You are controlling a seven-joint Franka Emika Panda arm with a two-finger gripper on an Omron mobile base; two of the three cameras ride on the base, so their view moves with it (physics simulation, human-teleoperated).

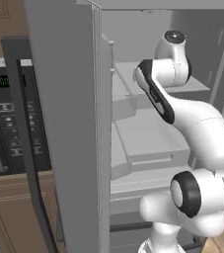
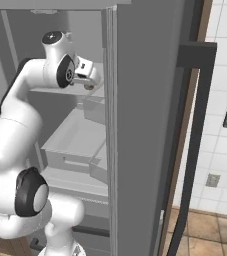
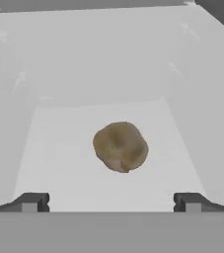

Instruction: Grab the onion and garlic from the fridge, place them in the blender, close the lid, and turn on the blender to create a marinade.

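Inside the tall grey metal-finish fridge, the tan-brown knobbly garlic lies ungrasped on a pale shelf. Two-finger gripper stands fully open, near it. Every later step remains outstanding.

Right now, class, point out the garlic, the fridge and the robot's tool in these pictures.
garlic (image 3: 120, 146), hand view, middle of the knobbly brown lump.
fridge (image 1: 66, 128), left base view, face of its open grey door.
tool (image 3: 111, 202), hand view, midway between its two dark tips, jaws wide apart.

Claw tips hidden behind fridge door edge; microwave cut by left edge
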